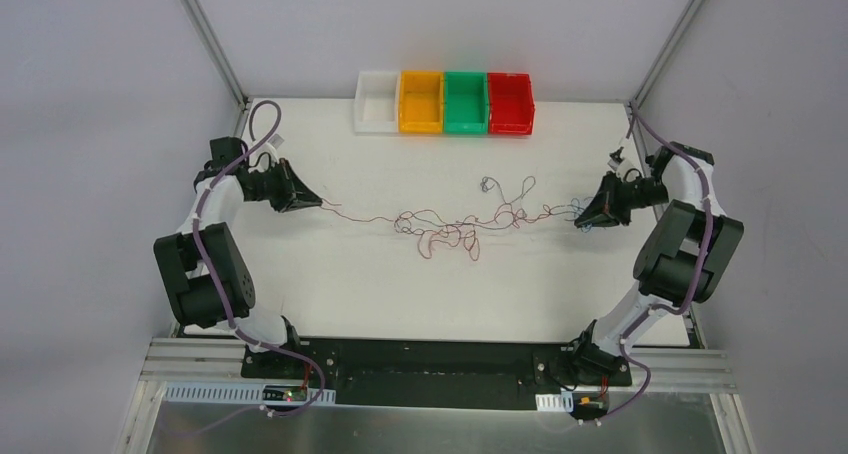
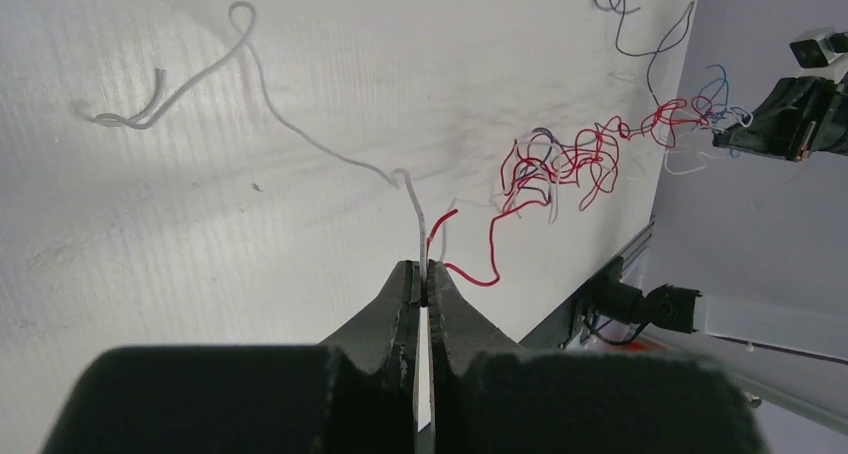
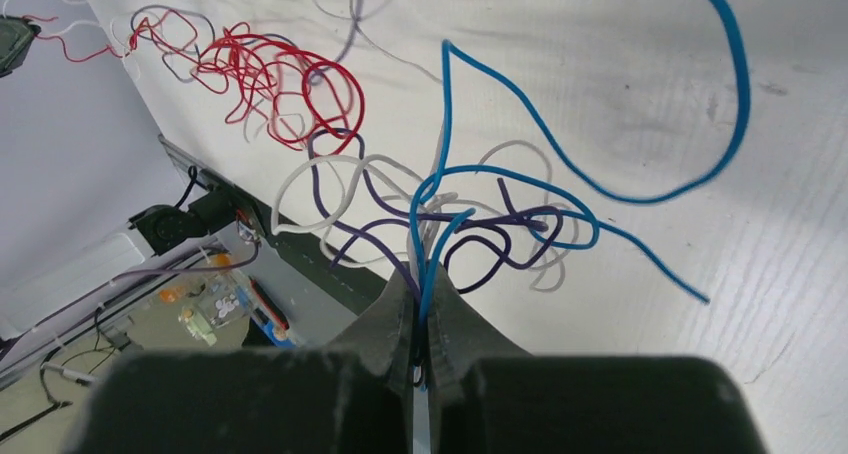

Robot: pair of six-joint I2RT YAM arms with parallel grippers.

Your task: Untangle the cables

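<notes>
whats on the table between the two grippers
In the top view, the cables run from the left gripper to the right gripper, bunched in a tangle near the middle.

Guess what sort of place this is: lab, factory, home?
Most likely a lab test cell: a white table walled in by plain panels and aluminium posts, a left arm and right arm bolted at its near edge, a row of coloured bins at the back.
</notes>
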